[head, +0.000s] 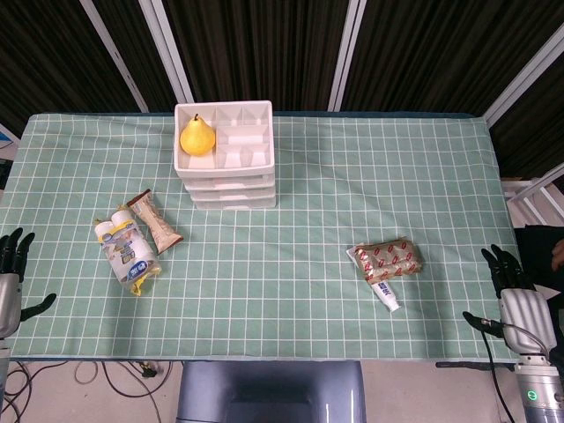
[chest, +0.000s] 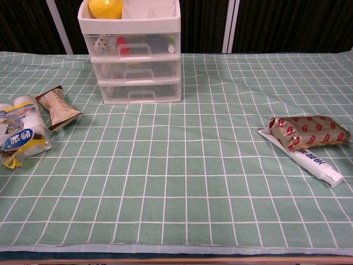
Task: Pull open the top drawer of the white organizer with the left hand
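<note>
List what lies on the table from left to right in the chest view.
Bottle pack → brown snack packet → white organizer with a pear on top → red-patterned snack bag → toothpaste tube partly under it.

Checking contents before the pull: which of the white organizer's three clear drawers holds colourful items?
The top drawer, directly under the tray: colourful items show inside; the lower two look empty.

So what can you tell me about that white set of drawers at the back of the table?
The white organizer looks like plastic, with three clear-fronted drawers stacked under an open, divided top tray. All three drawers are shut, each with a handle at the middle. A yellow pear sits in the tray's left compartment. Small colourful items show through the top drawer. It stands upright on the green checked cloth; neither hand touches it.
</note>
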{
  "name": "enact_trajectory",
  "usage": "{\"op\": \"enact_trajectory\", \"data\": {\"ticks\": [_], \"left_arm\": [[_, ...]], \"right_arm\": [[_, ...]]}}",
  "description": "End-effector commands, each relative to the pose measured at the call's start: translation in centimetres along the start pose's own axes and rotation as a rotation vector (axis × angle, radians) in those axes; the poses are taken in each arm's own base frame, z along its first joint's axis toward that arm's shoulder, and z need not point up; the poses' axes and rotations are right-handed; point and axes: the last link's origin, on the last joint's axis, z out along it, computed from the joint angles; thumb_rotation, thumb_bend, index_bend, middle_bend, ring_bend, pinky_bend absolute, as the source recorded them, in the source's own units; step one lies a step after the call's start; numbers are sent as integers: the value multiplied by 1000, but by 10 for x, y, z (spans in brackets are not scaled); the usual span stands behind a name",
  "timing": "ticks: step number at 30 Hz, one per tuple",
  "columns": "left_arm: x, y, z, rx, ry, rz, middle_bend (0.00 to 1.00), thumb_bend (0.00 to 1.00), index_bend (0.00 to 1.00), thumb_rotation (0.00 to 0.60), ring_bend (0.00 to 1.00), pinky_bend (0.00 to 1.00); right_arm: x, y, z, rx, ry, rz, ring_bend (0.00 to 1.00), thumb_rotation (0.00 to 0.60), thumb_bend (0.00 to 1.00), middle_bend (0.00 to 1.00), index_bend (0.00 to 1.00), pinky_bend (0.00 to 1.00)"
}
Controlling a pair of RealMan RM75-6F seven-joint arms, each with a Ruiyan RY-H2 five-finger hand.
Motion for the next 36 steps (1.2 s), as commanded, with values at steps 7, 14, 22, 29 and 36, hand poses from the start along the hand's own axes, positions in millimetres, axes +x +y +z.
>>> {"op": "enact_trajectory", "data": {"ticks": [7,14,22,29,36], "left_arm": [[-1,1,1,-1,-4,0,0,36,0,600,0,0],[-2,1,1,-3,-13,-7,0,36,0,600,0,0],[5,12,6,-32,0,-71,170,131,2,600,209,354],[20,52,34,-105,60,-215,823,365,81,600,862,900],[16,115,64,-96,-93,-442,980,438,103,600,999,1000]], "right_arm": [[0,1,0,-2,4,-1,0,600,87,0,0,229],[1,1,0,-6,6,2,0,600,87,0,0,229],[2,0,-1,-6,6,13,0,600,87,0,0,229],[1,0,-1,-10,1,23,0,600,87,0,0,229],[2,2,1,-24,-5,39,0,600,87,0,0,229]]}}
